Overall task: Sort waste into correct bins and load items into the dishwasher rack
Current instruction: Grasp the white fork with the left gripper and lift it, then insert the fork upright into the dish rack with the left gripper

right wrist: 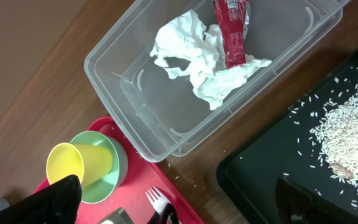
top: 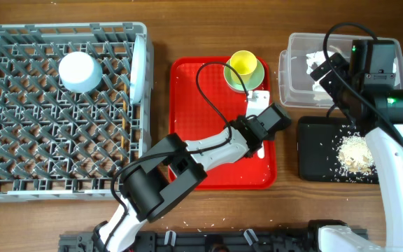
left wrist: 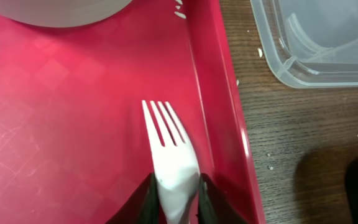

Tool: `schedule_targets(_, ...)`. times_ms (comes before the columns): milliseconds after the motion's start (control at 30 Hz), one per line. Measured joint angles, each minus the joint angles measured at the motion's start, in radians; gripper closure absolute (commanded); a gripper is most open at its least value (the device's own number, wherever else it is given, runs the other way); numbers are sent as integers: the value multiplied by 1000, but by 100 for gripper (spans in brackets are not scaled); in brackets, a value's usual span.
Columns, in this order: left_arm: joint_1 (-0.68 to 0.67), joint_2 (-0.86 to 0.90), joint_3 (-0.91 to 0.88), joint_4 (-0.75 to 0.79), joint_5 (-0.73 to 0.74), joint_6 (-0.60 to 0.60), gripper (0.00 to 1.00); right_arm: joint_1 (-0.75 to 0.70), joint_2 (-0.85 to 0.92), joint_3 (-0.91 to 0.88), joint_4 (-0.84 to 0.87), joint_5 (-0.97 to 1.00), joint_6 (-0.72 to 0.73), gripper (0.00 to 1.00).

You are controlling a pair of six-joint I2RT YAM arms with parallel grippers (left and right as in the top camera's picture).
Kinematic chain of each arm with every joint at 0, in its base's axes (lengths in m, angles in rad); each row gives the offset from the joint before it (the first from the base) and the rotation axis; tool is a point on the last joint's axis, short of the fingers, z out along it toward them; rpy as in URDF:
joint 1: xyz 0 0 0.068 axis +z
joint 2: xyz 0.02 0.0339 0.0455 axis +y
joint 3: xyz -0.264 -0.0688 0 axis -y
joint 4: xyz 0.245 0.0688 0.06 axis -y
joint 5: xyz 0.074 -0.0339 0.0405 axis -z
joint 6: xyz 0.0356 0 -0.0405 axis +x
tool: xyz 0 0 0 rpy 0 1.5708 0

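My left gripper (left wrist: 176,186) is shut on the white plastic fork (left wrist: 169,149), low over the right side of the red serving tray (left wrist: 73,124); overhead shows the gripper (top: 261,131) and fork (top: 261,148). My right gripper (top: 329,67) is open and empty above the clear tub (right wrist: 104,68), which holds crumpled tissue (right wrist: 197,59) and the red wrapper (right wrist: 230,31). The black tray (right wrist: 266,168) holds food scraps (right wrist: 347,130). The yellow cup (top: 243,62) stands in the green bowl (top: 252,77). The rack (top: 19,140) holds the upturned white bowl (top: 80,71) and the upright plate (top: 140,66).
The clear tub (top: 296,84) and the black tray (top: 317,150) lie right of the red tray (top: 201,140). Loose rice grains lie on the wood between them. The left arm's cable arcs over the red tray.
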Motion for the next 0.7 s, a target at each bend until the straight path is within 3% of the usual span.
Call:
schedule_targets(133, 0, 0, 2, -16, -5, -5, 96, 0, 0, 0, 0, 0, 0, 0)
schedule_targets(333, 0, -46, -3, -140, 6, 3, 96, 0, 0, 0, 0, 0, 0, 0)
schedule_targets(500, 10, -262, -15, -311, 12, 219, 96, 0, 0, 0, 1, 0, 0, 0)
schedule_targets(600, 96, -455, -15, -427, 23, 327, 96, 0, 0, 0, 0, 0, 0, 0)
schedule_targets(700, 269, -632, -15, -530, 22, 510, 96, 0, 0, 0, 1, 0, 0, 0)
